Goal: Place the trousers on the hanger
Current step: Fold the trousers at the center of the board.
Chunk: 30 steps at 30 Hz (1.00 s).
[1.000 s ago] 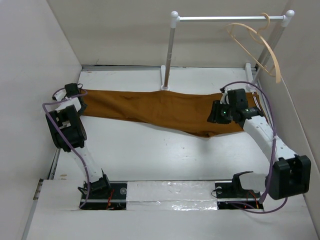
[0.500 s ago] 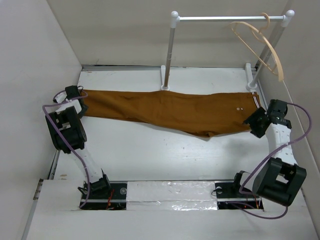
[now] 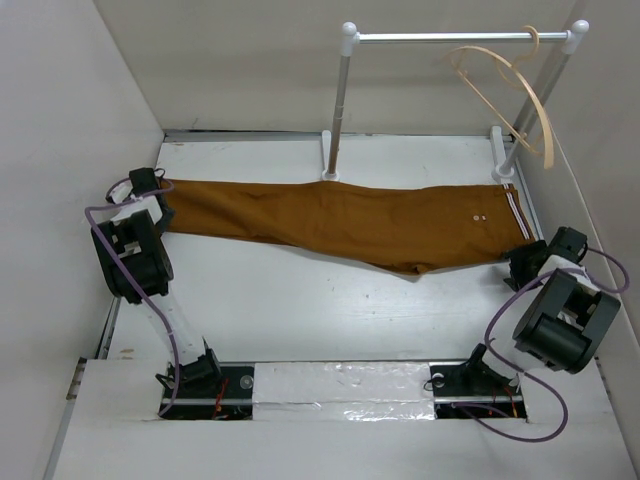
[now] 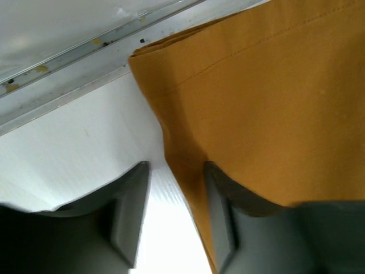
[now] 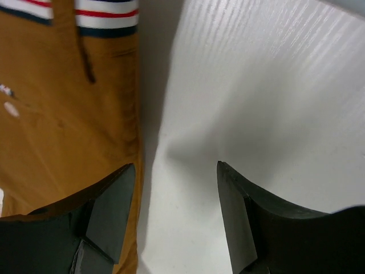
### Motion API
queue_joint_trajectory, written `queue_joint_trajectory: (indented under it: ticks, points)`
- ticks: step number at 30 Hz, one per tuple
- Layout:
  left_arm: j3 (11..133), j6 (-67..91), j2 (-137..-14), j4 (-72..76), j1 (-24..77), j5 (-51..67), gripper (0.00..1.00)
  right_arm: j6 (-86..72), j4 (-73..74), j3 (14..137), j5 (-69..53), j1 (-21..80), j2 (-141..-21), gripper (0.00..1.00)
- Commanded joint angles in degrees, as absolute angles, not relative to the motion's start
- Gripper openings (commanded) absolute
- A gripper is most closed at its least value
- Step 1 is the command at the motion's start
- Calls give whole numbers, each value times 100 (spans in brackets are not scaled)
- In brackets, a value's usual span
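Note:
The rust-brown trousers (image 3: 340,220) lie flat across the table, legs to the left and striped waistband (image 5: 105,14) to the right. The pale hanger (image 3: 510,85) hangs by its hook from the rail at the back right. My left gripper (image 3: 152,200) is at the leg hem. In its wrist view the trousers' edge (image 4: 188,171) runs between the parted jaws of the left gripper (image 4: 177,197), close to the right finger (image 4: 219,217), with white table showing beside it. My right gripper (image 3: 522,268) sits just off the waist corner; the right gripper (image 5: 175,194) stands open over bare table, its left finger (image 5: 108,211) above the trousers (image 5: 63,114).
A white-and-metal rail stand (image 3: 345,100) rises at the back, its feet touching the trousers' far edge. Walls close in on the left and right. A metal strip (image 4: 68,63) runs along the table edge beyond the hem.
The right arm has drawn back from over the trousers' waist to the table's right edge, its jaws wider apart. The left jaws have narrowed about the hem. The hanger has swung slightly.

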<state>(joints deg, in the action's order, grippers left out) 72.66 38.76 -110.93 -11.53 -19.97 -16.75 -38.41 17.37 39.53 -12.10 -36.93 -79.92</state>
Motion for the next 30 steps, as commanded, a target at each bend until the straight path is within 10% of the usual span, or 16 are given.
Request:
queue_joint_trajectory:
  ticks: [1, 9, 17, 30]
  points:
    - [7392, 4008, -11259, -1292, -2004, -1600, 38, -4218, 758, 3841, -1354, -3727, -8244, 65]
    - [7479, 3876, -11320, -1046, -2004, -1705, 9, -4430, 255, 4122, -1310, -3727, -8622, 51]
    - [7787, 3735, -11320, -941, -2004, -1846, 0, -4360, 316, 4500, -1433, -3727, -9105, 0]
    - [7770, 3533, -10628, -914, -2268, -1714, 0, -3612, 1801, 4649, -844, -3866, -6435, 0]
